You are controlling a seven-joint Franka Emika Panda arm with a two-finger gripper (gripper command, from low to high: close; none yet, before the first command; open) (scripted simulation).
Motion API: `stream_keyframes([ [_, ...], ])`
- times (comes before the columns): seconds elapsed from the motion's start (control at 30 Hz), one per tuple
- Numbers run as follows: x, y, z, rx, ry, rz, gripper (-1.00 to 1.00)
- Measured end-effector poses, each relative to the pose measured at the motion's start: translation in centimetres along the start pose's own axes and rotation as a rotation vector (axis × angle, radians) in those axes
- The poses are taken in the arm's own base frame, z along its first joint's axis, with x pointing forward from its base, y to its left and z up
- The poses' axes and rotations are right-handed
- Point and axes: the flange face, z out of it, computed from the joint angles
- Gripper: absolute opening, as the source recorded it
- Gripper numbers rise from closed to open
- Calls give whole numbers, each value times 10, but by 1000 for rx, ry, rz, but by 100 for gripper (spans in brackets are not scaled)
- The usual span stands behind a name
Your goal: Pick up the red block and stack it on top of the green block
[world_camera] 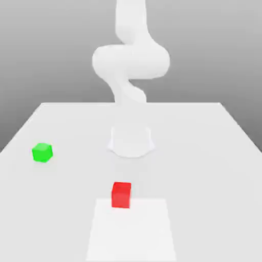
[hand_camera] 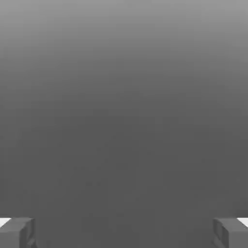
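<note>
Red block (world_camera: 121,195) sits on the table (world_camera: 204,153) toward the near edge in the exterior view, roughly on the arm's centreline, just in front of the white arm base (world_camera: 131,142) and touching the far edge of a paler square patch (world_camera: 131,230) on the table. Green block (world_camera: 42,152) is well apart from it, off toward the exterior view's left and a bit further back, about level with the base. Both cubes sit flat and on their own, nothing stacked yet. Cubes have no long axis, so approach angle is only a matter of squaring up to the faces; red looks nearly square-on to the camera, green looks turned a little. In the hand view the fingers (hand_camera: 124,232) stand fully spread, one fingertip (hand_camera: 17,231) at each lower corner, wide gap between, nothing held or touched; what lies between them is plain grey surface, no block. My read: the hand is parked high and the red block lies below and ahead of the fingers, not yet under them. Next move likely needs the hand brought over red, fingers straddling two opposite faces, then down. The later carry goes toward the exterior view's left to reach green. Risk: green is about the same size as red, so placement has little margin.
</note>
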Motion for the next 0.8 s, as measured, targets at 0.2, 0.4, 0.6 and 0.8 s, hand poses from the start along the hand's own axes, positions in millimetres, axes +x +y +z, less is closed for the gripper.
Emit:
stream_keyframes([
  [0.2, -42, 58, 137, -165, -144, 22, 0],
  [0.4, -115, 145, 238, -338, -298, 45, 0],
  [0.6, -214, 255, 307, -519, -464, 69, 0],
  [0.8, -246, 288, 343, -539, -482, 72, 0],
])
